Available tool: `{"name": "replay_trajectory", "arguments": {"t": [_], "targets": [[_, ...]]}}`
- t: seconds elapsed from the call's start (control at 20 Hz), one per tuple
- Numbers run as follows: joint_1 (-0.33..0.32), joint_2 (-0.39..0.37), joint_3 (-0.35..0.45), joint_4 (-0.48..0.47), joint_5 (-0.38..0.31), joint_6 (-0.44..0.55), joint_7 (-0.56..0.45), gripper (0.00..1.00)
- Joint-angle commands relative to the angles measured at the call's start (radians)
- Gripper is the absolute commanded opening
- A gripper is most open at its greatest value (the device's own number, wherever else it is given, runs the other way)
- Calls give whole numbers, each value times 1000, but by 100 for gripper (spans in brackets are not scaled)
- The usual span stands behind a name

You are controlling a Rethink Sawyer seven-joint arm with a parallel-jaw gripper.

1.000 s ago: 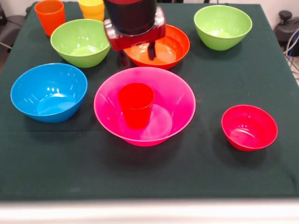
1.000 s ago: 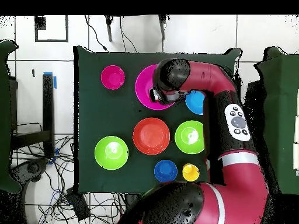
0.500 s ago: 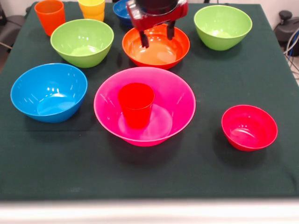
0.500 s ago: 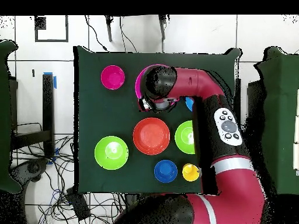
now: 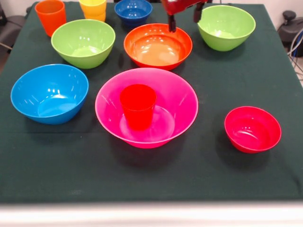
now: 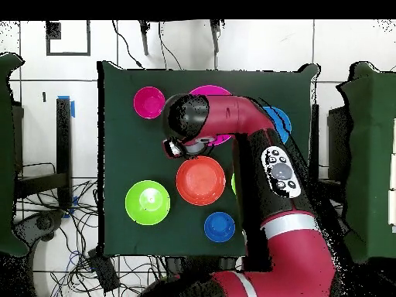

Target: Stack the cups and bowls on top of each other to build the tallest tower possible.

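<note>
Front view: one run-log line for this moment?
gripper: open, empty, between orange bowl and green bowl | red cup: upright in pink bowl

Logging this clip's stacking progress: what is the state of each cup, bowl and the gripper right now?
pink bowl: upright, holds the red cup
red cup: upright inside it
orange bowl: upright, empty
lime green bowls: upright, empty
light blue bowl: upright, empty
small red bowl: upright, empty
small dark blue bowl: upright
orange cup: upright
yellow cup: upright
gripper: open, empty
</note>
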Motion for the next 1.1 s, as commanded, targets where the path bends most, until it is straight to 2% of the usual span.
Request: {"name": "replay_trajectory", "arguments": {"t": [0.05, 0.3, 0.75, 1.1], "targets": [[33, -24, -13, 135, 9, -94, 135, 100], [57, -21, -25, 165, 17, -140, 179, 100], [111, 6, -45, 142, 23, -168, 246, 100], [131, 14, -51, 164, 20, -211, 286, 100]]}}
